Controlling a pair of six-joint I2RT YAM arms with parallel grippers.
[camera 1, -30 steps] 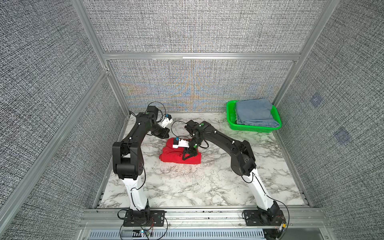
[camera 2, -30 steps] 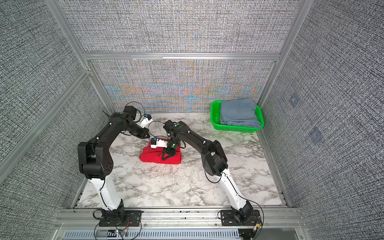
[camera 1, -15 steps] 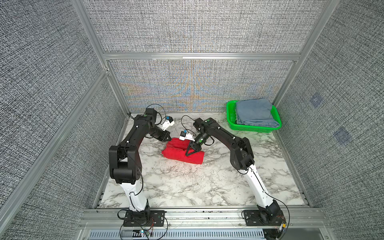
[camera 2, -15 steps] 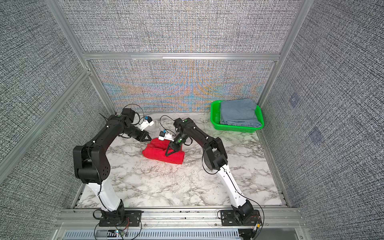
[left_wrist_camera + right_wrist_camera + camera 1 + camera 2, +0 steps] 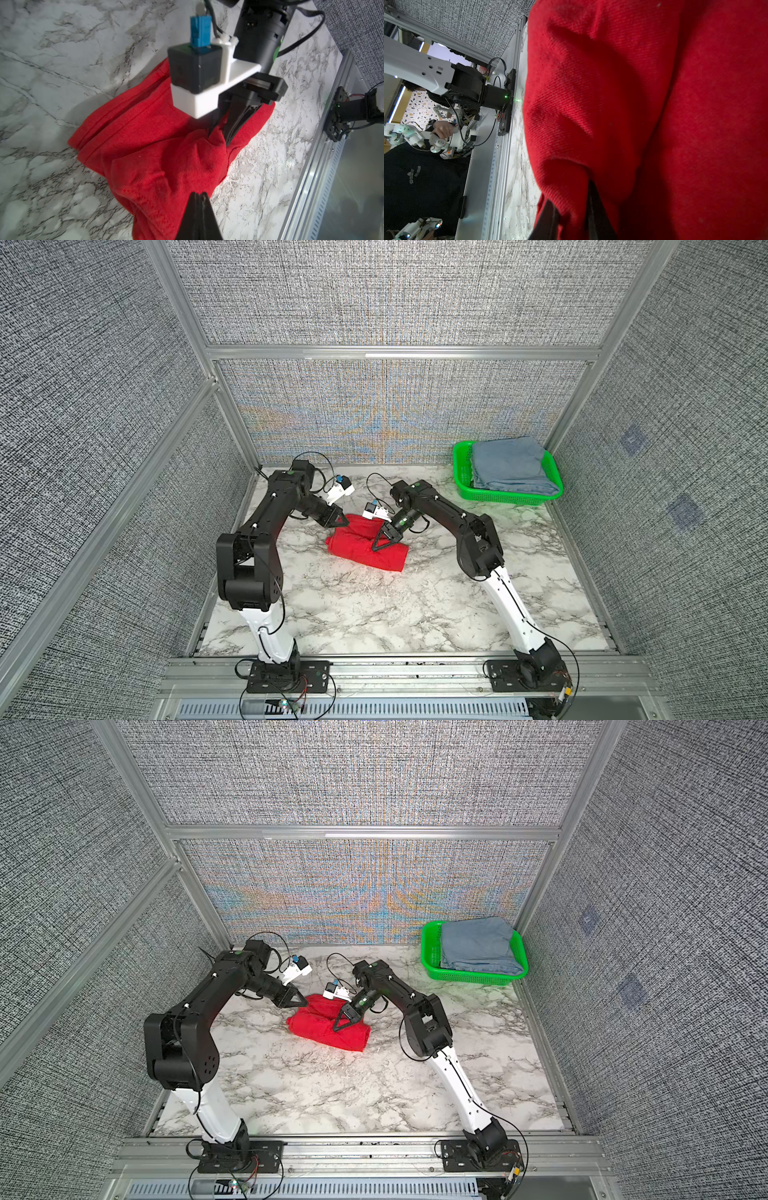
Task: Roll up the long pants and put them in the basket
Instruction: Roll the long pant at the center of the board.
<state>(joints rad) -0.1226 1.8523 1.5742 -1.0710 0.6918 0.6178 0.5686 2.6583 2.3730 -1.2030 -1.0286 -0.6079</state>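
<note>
Left wrist view: left hand [image 5: 199,197] nearly shut, tips almost together, no cloth seen pinched. Its point sits at the edge of the long pants [image 5: 149,145]; whether it touches them, cannot tell. Right hand [image 5: 218,133] nearly closed, nipping a raised fold of the red cloth between its fingers. Pants lie bunched in a thick, loosely rolled bundle on the marble surface [image 5: 374,614], directly under the right hand. Well apart from both hands, out beyond the right one: green basket [image 5: 461,472] holding a folded blue-grey garment [image 5: 511,466].

Red pants [image 5: 365,549], green basket [image 5: 511,499] (blue-grey cloth [image 5: 507,464]); marbled table [image 5: 374,614]
</note>
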